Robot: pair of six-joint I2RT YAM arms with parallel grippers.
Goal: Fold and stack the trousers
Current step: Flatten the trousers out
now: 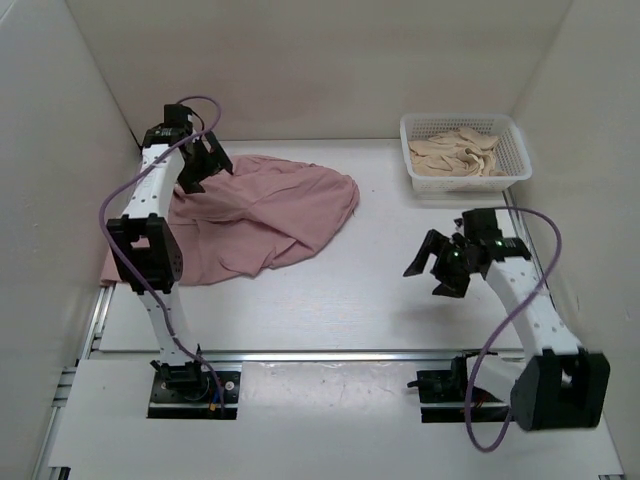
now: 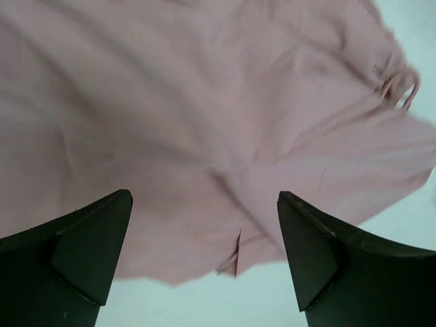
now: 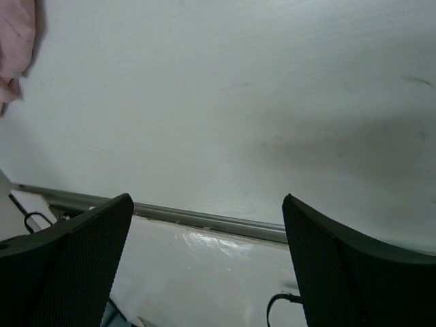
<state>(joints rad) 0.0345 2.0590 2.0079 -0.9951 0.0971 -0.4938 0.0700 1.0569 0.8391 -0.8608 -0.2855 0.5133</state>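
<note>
Overhead, the trousers (image 1: 265, 215) lie crumpled well left of the white basket (image 1: 470, 184), the left gripper (image 1: 205, 172) over them and the right gripper (image 1: 432, 275) before the basket; the left wrist view shows fingers (image 2: 88, 252) parted, empty, above pink cloth, and the right wrist view shows fingers (image 3: 82, 259) parted, empty.

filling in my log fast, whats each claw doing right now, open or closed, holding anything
Left claw: open, holding nothing, above the trousers.
Right claw: open, holding nothing, above the table.

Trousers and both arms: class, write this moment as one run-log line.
trousers: crumpled heap, unfolded | left jaws: open, empty, above trousers | right jaws: open, empty, above table | basket: holds beige cloth
</note>
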